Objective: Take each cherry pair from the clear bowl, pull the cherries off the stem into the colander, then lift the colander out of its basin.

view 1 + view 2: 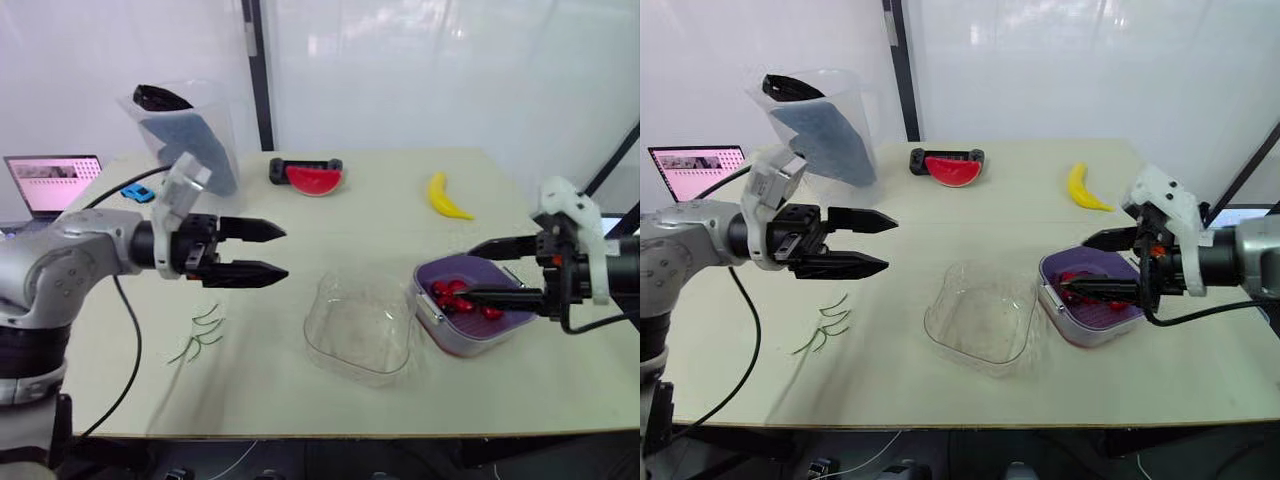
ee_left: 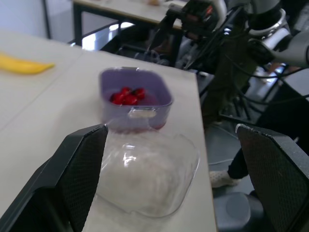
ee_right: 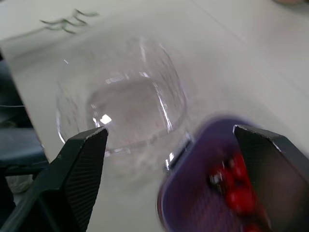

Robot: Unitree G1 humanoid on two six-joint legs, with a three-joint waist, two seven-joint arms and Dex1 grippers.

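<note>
Your left gripper (image 1: 284, 252) is hovering above the pale counter (image 1: 350, 225). Its two black fingers are standing moderately apart and holding nothing, and they are pointing toward the right side. The clear square plastic bowl (image 1: 360, 325) is sitting empty near the counter's front edge, between your two grippers.

Your right gripper (image 1: 470, 272) is reaching in from the right with its fingers spread wide and gripping nothing. Its upper finger is hanging over the purple square colander (image 1: 432, 268). The lower finger is hovering well above the small red cherries (image 1: 452, 295) inside, not touching them. The colander is sitting in its paler lilac basin (image 1: 470, 342), just beside the bowl on the right.

A few thin green stems (image 1: 200, 335) are lying on the counter left of the bowl, near the left gripper. A yellow banana (image 1: 445, 197) and a red watermelon slice (image 1: 314, 179) are resting well behind, toward the far edge.
</note>
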